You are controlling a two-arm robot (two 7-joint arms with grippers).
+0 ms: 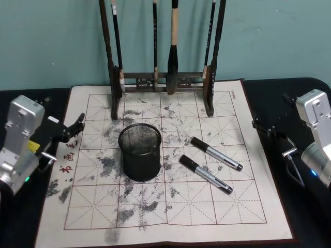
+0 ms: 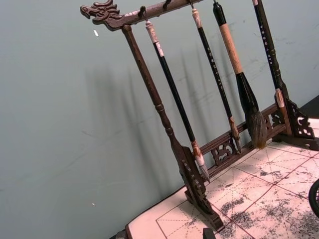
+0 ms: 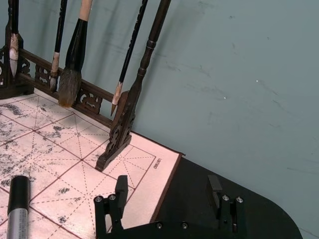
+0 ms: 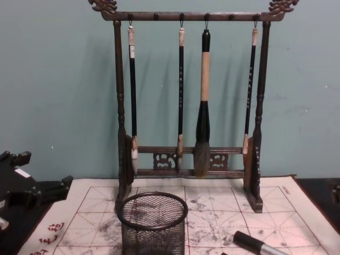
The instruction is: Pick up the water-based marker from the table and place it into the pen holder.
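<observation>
Lying diagonally, nearer marker (image 1: 206, 174); cap seemingly toward pen holder (image 1: 139, 161).

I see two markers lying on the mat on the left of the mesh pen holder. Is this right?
Not quite. In the head view the farther marker and the nearer marker lie on the mat to the right of the pen holder.

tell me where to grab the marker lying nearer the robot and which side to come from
Grip the nearer marker at mid-barrel, on the silver part, coming from straight above with fingers closing across it. It lies flat on the mat, slanted, with a gap to the other marker behind, so there is probably room. The open right gripper sits on its side.
</observation>
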